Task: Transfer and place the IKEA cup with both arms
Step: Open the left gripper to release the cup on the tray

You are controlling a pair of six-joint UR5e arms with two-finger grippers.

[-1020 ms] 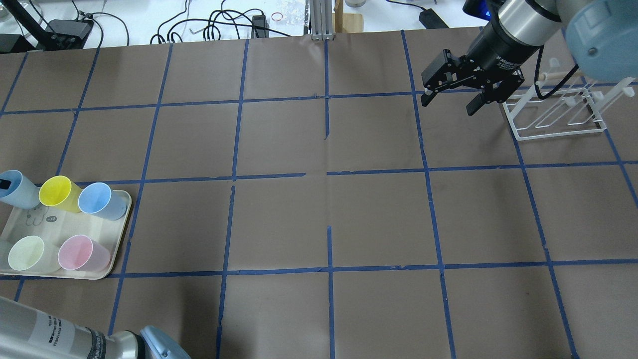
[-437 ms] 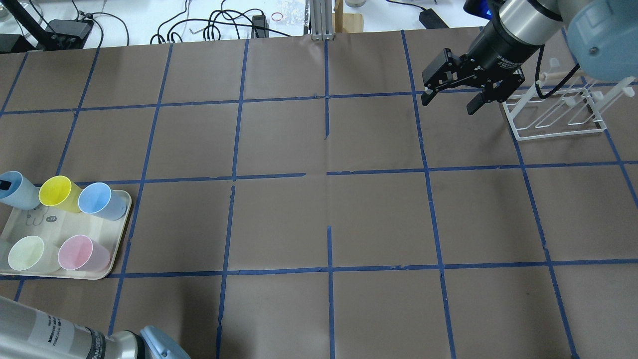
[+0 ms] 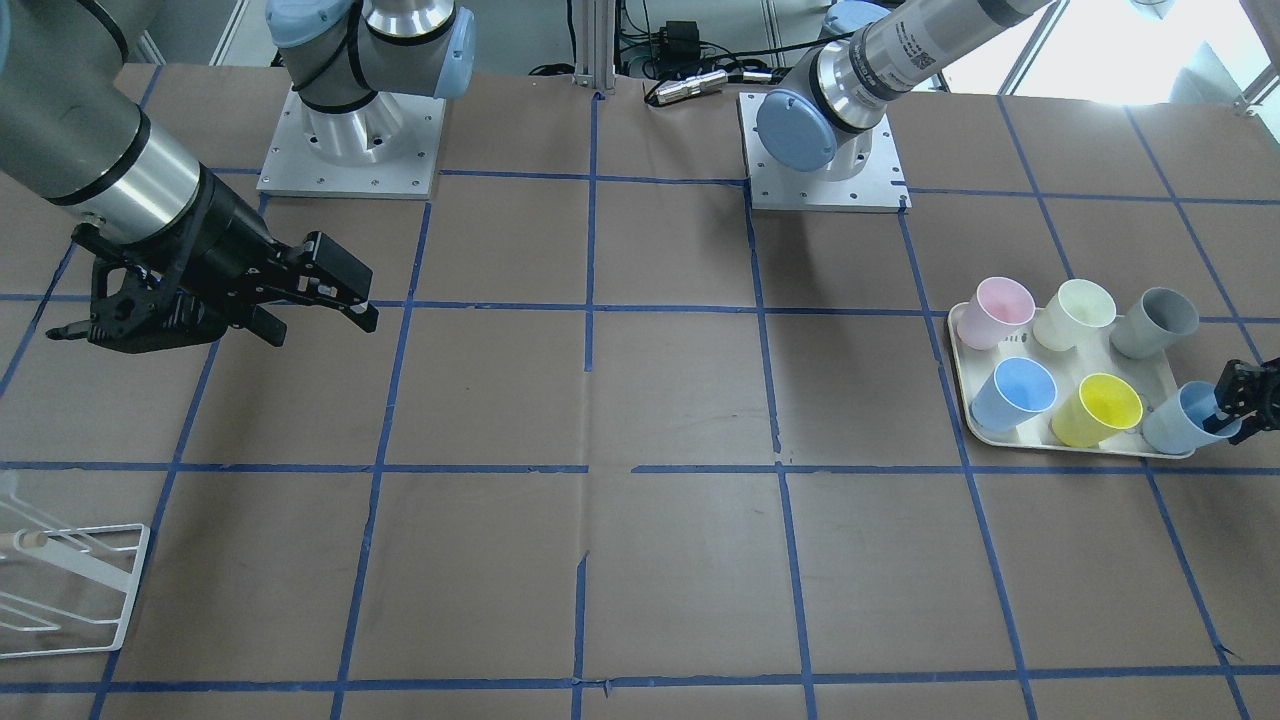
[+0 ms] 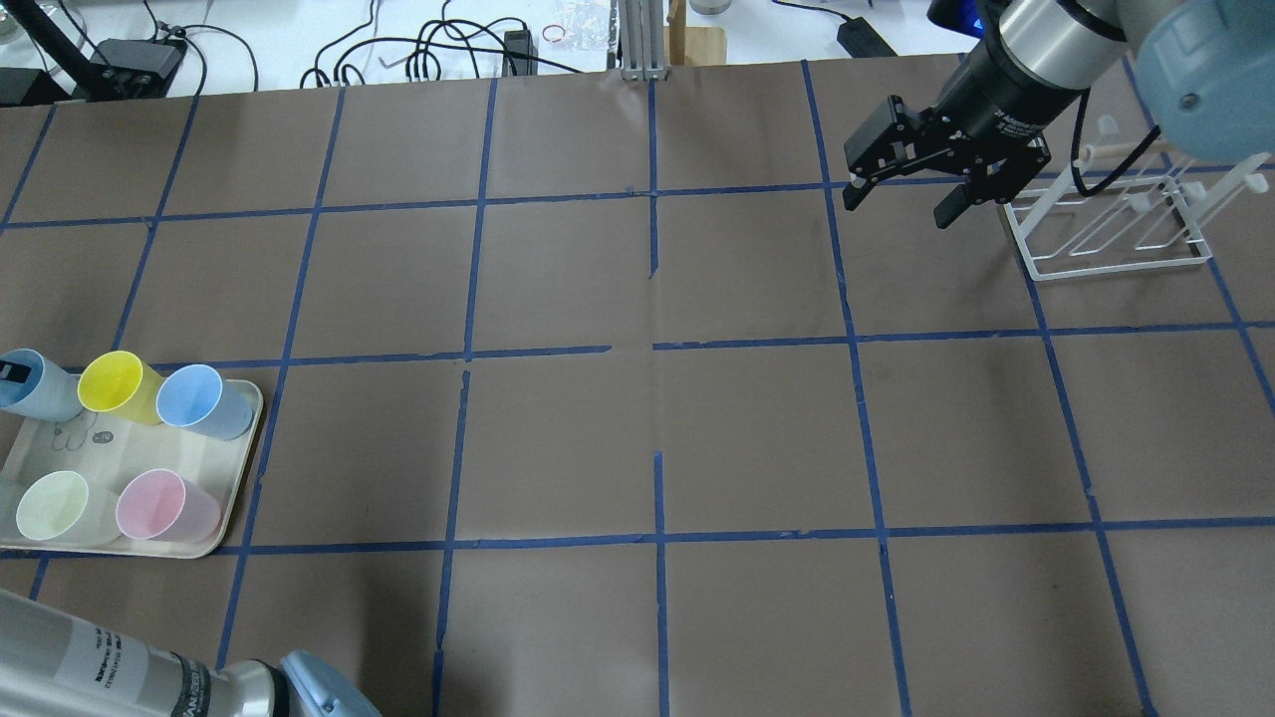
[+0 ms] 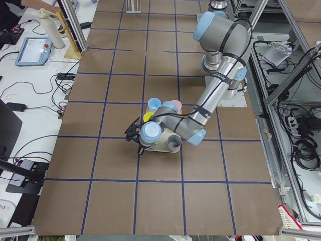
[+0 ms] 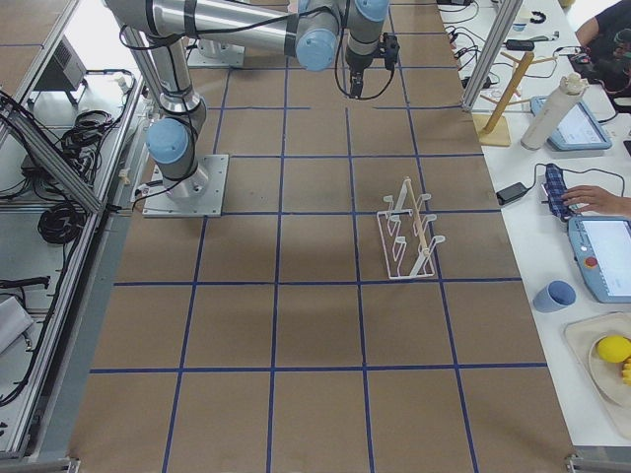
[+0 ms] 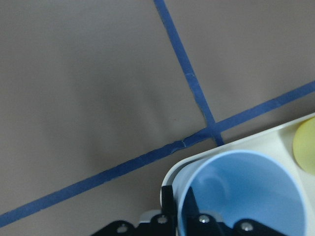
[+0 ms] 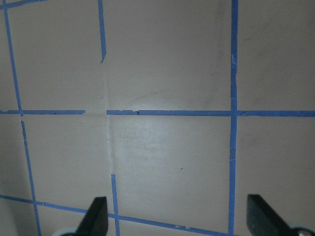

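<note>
1. IKEA cup (image 3: pixel 1170 428): pale blue, standing at the tray's outer corner. Its wall sits between the jaws of the left gripper (image 3: pixel 1225 408), one finger inside the rim and one outside, set narrow on the wall. Risk: the left jaws are opening and letting go of the thin, smooth wall. On lifting, the cup may pivot about the fingers or slide out.
2. Tray (image 4: pixel 129 453): directly below the left jaws, its raised rim curving round the cup's base. Risk: a sideways pull before enough lift would catch the base on the rim, dragging the tray or tipping the cup.
3. Yellow cup (image 3: pixel 1098 408): just beside the IKEA cup, on the side facing the inner finger. Risk: a swinging cup would knock it over.
4. Grey cup (image 3: pixel 1155 322): near the left jaws, in the tray's other row. Risk: contact only if the departing path runs low over the tray.
5. Right gripper (image 4: pixel 896 207): well apart from the left jaws, above bare table, jaws wide with nothing between them. Risk: at handover an off-centre squeeze on the tapered body could eject the cup. An early release by the left jaws would drop it.
6. White rack (image 4: pixel 1106 234): just beside the right jaws. Risk: being struck as that arm swings out.
</note>
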